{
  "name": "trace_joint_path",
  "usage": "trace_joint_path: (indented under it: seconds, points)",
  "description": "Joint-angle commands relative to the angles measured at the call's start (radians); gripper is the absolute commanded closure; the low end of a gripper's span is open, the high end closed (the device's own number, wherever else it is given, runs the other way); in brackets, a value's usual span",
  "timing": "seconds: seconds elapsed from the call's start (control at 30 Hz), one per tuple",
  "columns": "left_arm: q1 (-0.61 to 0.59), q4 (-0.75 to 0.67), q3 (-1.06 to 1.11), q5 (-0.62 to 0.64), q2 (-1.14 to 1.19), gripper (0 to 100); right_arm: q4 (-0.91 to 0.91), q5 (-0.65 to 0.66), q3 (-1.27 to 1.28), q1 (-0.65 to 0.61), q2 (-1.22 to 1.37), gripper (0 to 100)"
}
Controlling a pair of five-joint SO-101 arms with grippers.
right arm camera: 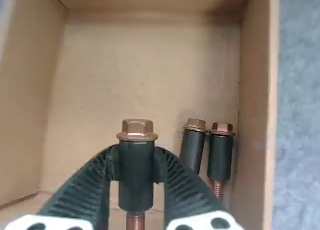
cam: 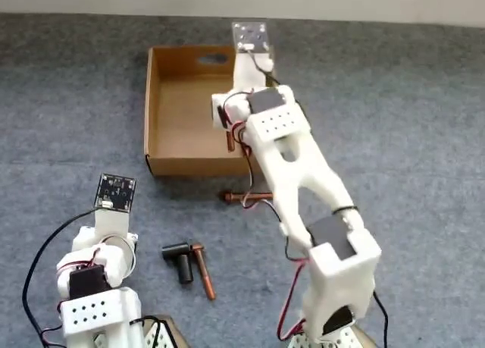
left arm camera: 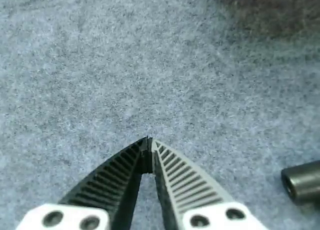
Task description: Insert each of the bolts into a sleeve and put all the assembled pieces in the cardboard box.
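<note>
The left arm's fingers (left arm camera: 120,175) are pressed together on nothing, above the grey carpeted tabletop (left arm camera: 100,64). Near them lie two short black cylindrical sleeves (cam: 176,250) and a loose copper-coloured hex-head bolt (cam: 204,271), close together. A second bare copper bolt (cam: 241,197) is partly hidden under the right arm. Over the open brown cardboard box (cam: 155,105), the right arm's fingers (right arm camera: 95,180) clamp a black sleeve with a copper bolt through it (right arm camera: 136,175), its threaded end sticking out below. Two more sleeved bolts (right arm camera: 193,142) lie side by side against a box wall.
</note>
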Motion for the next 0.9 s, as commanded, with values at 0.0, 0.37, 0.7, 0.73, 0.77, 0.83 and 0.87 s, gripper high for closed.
trace_joint_path:
  seconds: [0.0, 0.37, 0.7, 0.73, 0.77, 0.83, 0.87]
  points:
    - [-0.01, -0.014, -0.002, -0.003, -0.01, 98, 0.002, -0.017, -0.076, 0.027, 0.033, 99.1]
    - [-0.01, -0.014, -0.002, -0.003, -0.01, 98, 0.116, -0.018, -0.074, 0.005, 0.053, 99.1]
    - [-0.01, -0.012, -0.002, -0.003, -0.01, 98, 0.173, -0.009, -0.143, 0.058, -0.068, 99.1]
    - [-0.01, -0.012, -0.002, -0.003, -0.01, 98, 0.156, -0.009, -0.137, 0.056, -0.074, 99.1]
    - [-0.01, -0.012, -0.002, -0.003, -0.01, 98, 0.137, -0.009, -0.137, 0.054, -0.074, 99.1]
    - [-0.01, -0.012, -0.002, -0.003, -0.01, 98, 0.101, -0.009, -0.12, 0.035, -0.065, 99.1]
    - [-0.01, -0.012, -0.002, -0.003, -0.01, 98, 0.082, -0.014, -0.101, 0.025, -0.05, 99.1]
